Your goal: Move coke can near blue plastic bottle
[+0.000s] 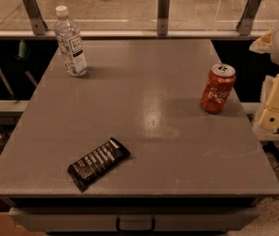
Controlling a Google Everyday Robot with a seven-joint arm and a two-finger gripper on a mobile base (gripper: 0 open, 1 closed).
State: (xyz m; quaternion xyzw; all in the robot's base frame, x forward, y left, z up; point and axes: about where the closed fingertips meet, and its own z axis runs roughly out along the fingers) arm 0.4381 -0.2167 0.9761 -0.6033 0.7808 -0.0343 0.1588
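The coke can (218, 88) is red with white script and a silver top. It stands upright near the right edge of the grey table (144, 132). The blue plastic bottle (70, 42) is clear, with a white cap and a white label with dark print. It stands upright at the table's far left corner, well apart from the can. My gripper (277, 104) shows as pale cream parts at the right edge of the view. It is off the table's right side, a short way right of the can and not touching it.
A black snack bar wrapper (98, 163) lies flat near the front left of the table. A rail with metal brackets (163, 11) runs behind the far edge. A drawer handle (135, 224) sits under the front edge.
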